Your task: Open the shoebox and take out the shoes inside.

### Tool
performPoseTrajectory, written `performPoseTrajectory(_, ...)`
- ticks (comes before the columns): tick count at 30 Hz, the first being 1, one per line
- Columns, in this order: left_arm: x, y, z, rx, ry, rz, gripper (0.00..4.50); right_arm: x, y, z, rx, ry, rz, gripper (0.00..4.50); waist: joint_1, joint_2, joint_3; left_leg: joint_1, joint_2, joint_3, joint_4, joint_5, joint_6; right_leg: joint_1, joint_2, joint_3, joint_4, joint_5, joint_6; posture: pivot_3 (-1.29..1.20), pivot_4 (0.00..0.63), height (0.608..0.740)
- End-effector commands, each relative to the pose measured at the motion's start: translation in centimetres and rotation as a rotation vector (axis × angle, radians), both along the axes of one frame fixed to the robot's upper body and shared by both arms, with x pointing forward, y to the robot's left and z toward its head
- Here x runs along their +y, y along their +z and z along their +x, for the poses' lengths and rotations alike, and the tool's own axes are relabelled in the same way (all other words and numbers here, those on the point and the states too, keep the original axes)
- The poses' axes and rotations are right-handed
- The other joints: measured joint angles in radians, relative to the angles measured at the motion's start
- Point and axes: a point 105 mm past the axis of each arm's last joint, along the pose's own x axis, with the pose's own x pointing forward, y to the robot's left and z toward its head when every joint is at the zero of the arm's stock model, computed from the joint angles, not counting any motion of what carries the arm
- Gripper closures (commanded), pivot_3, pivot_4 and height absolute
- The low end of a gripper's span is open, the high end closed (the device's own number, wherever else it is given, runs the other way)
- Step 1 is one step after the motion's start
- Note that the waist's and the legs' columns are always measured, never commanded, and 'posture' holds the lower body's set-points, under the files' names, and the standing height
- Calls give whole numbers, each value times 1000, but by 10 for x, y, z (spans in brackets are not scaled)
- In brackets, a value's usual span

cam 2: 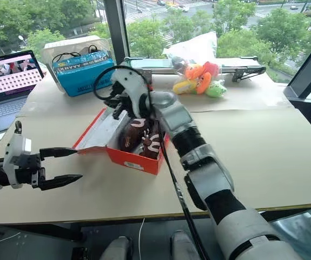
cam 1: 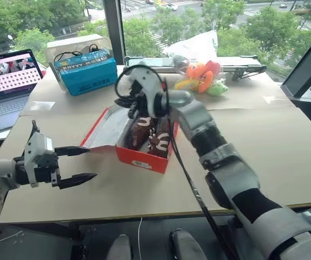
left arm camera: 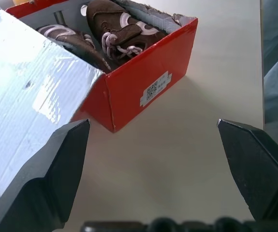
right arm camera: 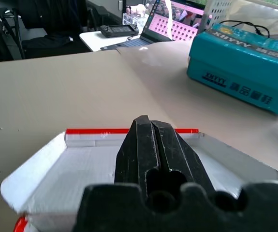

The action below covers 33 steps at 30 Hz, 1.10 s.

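Note:
The red shoebox (cam 1: 144, 158) stands open in the middle of the table. Its lid (cam 1: 106, 130) is folded out to the left, grey-white inside facing up. Two dark brown shoes (cam 1: 151, 136) with white markings lie inside it, and they also appear in the left wrist view as shoes (left arm camera: 114, 26). My right gripper (cam 1: 131, 107) hovers over the box's far left corner. In its wrist view the right gripper (right arm camera: 150, 122) is shut on nothing, pointing across the lid (right arm camera: 80, 169). My left gripper (cam 1: 93, 162) is open just left of the box, close to the lid's near edge, with nothing between its fingers.
A blue box (cam 1: 85, 70) sits in front of a clear bin at the back left, with a laptop (cam 1: 9, 78) further left. Orange, yellow and green plush toys (cam 1: 201, 77) lie at the back by the window. The table's front edge (cam 1: 144, 214) runs close to me.

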Motion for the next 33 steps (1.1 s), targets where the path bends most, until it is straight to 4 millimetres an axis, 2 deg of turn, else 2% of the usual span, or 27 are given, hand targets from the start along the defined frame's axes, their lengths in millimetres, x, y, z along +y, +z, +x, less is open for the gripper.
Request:
performPoseTrajectory(1, 1, 10, 4, -39, 9, -5, 0, -10, 26, -33, -23, 21, 23, 4472, -4, 0, 0, 0, 0, 0, 0, 0, 0, 0, 0, 0, 0, 0, 0, 0, 150, 715)
performPoseTrajectory(4, 8, 22, 11, -74, 41, -6, 0, -32, 8, -45, 68, -73, -60, 4472, -4, 0, 0, 0, 2, 0, 0, 0, 0, -1, 2, 0, 2, -1, -1, 0, 150, 715)
performPoseTrajectory(6, 10, 25, 15, -88, 52, -8, 0, -37, 0, -48, 94, -109, -95, 4472, -4, 0, 0, 2, 2, 1, 0, 0, 0, 0, 2, 0, 2, -2, 0, 0, 150, 715)
performPoseTrajectory(11, 10, 26, 20, -96, 54, -10, 0, -37, -7, -55, 66, -67, -139, 3133, -4, 0, 0, 4, 3, 1, 0, 0, 0, 1, 3, 0, 2, -3, 2, 0, 150, 715)
performPoseTrajectory(20, 5, 24, 23, -93, 41, -13, 0, -37, -9, -44, -28, -16, -279, 34, -2, 0, 0, 2, 3, 1, 0, 0, 0, 0, 3, 0, 1, -3, 2, 0, 150, 715)
performPoseTrajectory(22, 5, 23, 24, -92, 42, -15, 0, -41, -11, -42, -126, 17, -379, 12, -2, 0, 0, 2, 3, 1, 0, 0, 0, 0, 3, 0, 1, -4, 2, 0, 150, 715)
performPoseTrajectory(27, 2, 19, 24, -82, 38, -23, 0, -49, -2, -32, -303, 103, -557, 12, -4, 0, 0, 2, 3, 2, 0, 0, 0, 0, 2, 0, 1, -4, 2, 0, 150, 715)
performPoseTrajectory(31, 0, 16, 24, -74, 34, -30, 0, -44, -7, -29, -335, 200, -696, 12, -5, 0, 0, 3, 3, 2, 0, 0, 0, 0, 3, 0, 1, -4, 2, 0, 150, 715)
performPoseTrajectory(33, -2, 16, 24, -70, 28, -35, 0, -38, -20, -25, -335, 268, -777, 12, -6, 0, 0, 3, 3, 2, 0, 0, 0, 0, 3, 0, 1, -3, 2, 0, 150, 715)
